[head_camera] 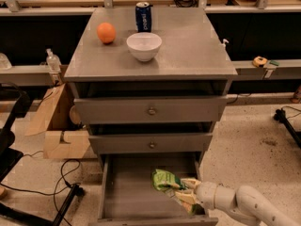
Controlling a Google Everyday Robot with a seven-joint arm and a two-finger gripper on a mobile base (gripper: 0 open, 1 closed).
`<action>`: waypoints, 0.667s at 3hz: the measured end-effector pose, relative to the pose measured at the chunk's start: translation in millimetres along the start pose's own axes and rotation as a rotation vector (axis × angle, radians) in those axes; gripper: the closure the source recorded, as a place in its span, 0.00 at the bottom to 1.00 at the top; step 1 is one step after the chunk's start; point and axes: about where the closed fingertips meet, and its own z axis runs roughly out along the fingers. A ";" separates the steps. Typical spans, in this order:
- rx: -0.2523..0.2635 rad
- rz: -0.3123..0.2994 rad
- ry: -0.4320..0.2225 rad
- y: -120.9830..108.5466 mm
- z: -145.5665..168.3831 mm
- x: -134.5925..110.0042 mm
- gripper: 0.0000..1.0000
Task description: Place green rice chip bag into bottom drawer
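Lower left of frame: brown cardboard box (60, 126) on the floor beside the cabinet. Upper left of centre: round orange fruit (106, 32) on the grey metal table (193, 51) formed by the cabinet top. Rightward along it, a blue drink can (143, 17) near the back edge and a white round bowl (144, 46) just in front of the can. Below the table, two shallow grey knobbed drawers (151, 110), both shut.

Bottom centre: deep grey metal bottom drawer (124, 192), pulled out, bare grey inside. In its right half, the small wrinkly light-green foil rice chip bag (164, 180), held inside the drawer's outline near the right wall; resting on the floor or hanging just above it, impossible to tell.

Just right of the bag: two-finger gripper (184, 196), cream fingers (190, 183) closed on the bag's right edge, reaching in over the drawer's front right corner from the white arm (244, 204) at lower right.

Step in hand, as judged: release into the drawer. Best done by lowering until the bag lies on the drawer floor, keeping clear of the right wall and front lip. Then spreading the fingers fully and lifting straight out, so as not to drag the light foil along.
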 end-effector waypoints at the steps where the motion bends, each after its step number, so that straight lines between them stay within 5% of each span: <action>1: -0.016 0.003 0.010 -2.7 9.9 4.8 1.00; 2: -0.078 0.026 0.033 -26.0 61.2 30.9 1.00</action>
